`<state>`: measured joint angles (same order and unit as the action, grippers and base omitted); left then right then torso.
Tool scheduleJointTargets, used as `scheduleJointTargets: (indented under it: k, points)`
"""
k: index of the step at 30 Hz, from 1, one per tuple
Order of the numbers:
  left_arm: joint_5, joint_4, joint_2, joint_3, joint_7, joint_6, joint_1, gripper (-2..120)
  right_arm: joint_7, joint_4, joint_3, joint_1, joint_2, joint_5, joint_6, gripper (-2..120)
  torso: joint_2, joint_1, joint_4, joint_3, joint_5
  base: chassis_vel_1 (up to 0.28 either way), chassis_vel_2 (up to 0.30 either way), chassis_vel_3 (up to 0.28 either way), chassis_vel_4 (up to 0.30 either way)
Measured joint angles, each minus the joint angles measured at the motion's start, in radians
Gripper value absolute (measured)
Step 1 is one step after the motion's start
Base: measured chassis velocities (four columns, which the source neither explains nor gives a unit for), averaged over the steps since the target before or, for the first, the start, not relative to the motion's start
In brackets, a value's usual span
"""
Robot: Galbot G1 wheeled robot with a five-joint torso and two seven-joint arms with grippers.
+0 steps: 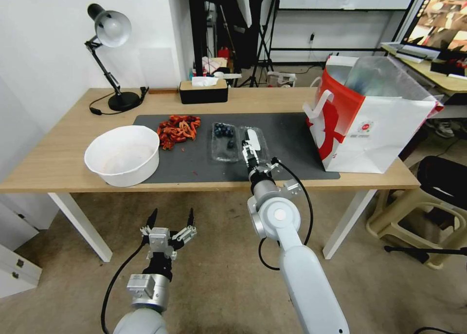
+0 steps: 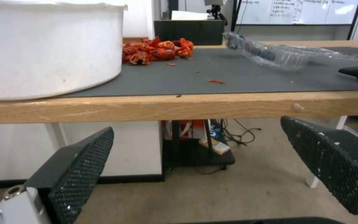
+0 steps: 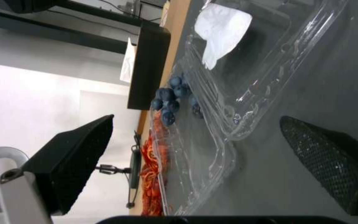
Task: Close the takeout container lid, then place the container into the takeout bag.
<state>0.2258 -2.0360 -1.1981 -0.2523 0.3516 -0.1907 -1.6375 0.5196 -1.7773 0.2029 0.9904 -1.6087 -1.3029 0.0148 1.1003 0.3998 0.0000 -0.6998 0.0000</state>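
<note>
Lid-closing is the step in hand: the right gripper [image 1: 250, 151], jaws wide, reaches over the lid [image 1: 254, 142] lying flat right of the open takeout container [image 1: 224, 142] mid-mat, needing to catch its hard-to-see clear edge, while the left gripper [image 1: 170, 218] waits wide below the table's [image 1: 58, 154] near edge.

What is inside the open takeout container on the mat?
The takeout container holds several dark blueberries gathered at one end of its tray half. The open lid bears a white sticker; nothing visible hides inside.
</note>
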Motion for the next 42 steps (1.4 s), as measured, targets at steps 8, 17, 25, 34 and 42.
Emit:
scheduleJointTargets:
  k: [8, 17, 25, 34, 42]
  points:
    - [-0.001, 0.0, 0.001, -0.002, 0.0, -0.002, -0.003, 100, 0.002, 0.017, -0.001, -0.014, 0.0, -0.001, 0.001, 100, 0.0, 0.0, 0.0, 0.0, 0.0, 0.0, 0.0, 0.0, 0.0]
    - [-0.004, -0.001, 0.002, -0.002, 0.001, -0.005, -0.008, 100, 0.012, 0.007, -0.006, -0.013, 0.001, 0.0, 0.001, 100, -0.001, 0.0, 0.0, 0.0, 0.0001, 0.0, 0.0, 0.0, 0.0]
    - [-0.008, 0.004, 0.0, 0.001, 0.001, -0.006, -0.004, 100, 0.015, 0.011, -0.005, -0.02, 0.001, 0.0, 0.002, 100, -0.001, 0.0, 0.0, 0.0, 0.0001, 0.0, 0.0, 0.0, 0.0]
    - [-0.008, 0.005, 0.001, 0.001, 0.001, -0.006, -0.004, 100, 0.021, 0.017, -0.006, -0.032, 0.001, 0.0, 0.003, 100, -0.001, 0.0, 0.0001, 0.0, 0.0001, 0.0, 0.0, 0.0, 0.0]
    - [-0.009, 0.005, 0.002, 0.0, 0.002, -0.006, -0.006, 100, 0.04, 0.009, -0.008, -0.034, 0.001, -0.008, 0.005, 100, 0.0, 0.0, 0.0001, 0.0, 0.0001, 0.0, 0.0, 0.0, 0.0]
